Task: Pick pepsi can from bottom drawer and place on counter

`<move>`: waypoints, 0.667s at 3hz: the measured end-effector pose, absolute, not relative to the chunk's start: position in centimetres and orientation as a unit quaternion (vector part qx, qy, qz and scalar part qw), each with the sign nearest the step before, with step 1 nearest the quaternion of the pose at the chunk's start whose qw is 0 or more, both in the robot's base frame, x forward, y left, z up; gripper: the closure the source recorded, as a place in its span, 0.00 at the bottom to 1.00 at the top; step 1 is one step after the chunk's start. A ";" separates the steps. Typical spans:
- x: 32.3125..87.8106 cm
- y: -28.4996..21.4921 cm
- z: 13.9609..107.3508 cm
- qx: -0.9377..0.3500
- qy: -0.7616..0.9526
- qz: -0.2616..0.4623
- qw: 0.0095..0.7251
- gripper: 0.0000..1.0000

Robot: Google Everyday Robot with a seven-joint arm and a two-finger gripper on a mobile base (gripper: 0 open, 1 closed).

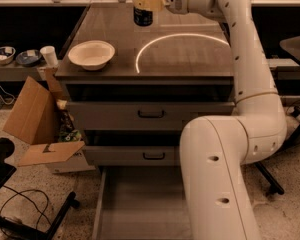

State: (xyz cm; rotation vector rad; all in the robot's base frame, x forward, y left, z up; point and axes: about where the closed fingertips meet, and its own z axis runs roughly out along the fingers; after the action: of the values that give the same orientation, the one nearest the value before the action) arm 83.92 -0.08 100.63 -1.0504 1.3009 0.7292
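The pepsi can is dark blue with a silver top. It is upright over the far middle of the counter, clear of its surface. My gripper is shut on the can's upper part, reaching in from the right. The bottom drawer stands pulled open at the bottom of the view, its grey floor bare; my arm hides its right part.
A white bowl sits on the counter's front left. Two closed drawer fronts with black handles are below the counter. An open cardboard box and a white cup are to the left. A black chair base is at bottom left.
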 end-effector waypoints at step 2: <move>87.6 2.4 95.6 -0.435 0.639 0.283 0.567 1.00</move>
State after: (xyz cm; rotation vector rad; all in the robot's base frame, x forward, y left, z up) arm 87.60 2.38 95.61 -1.0219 1.5021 0.6656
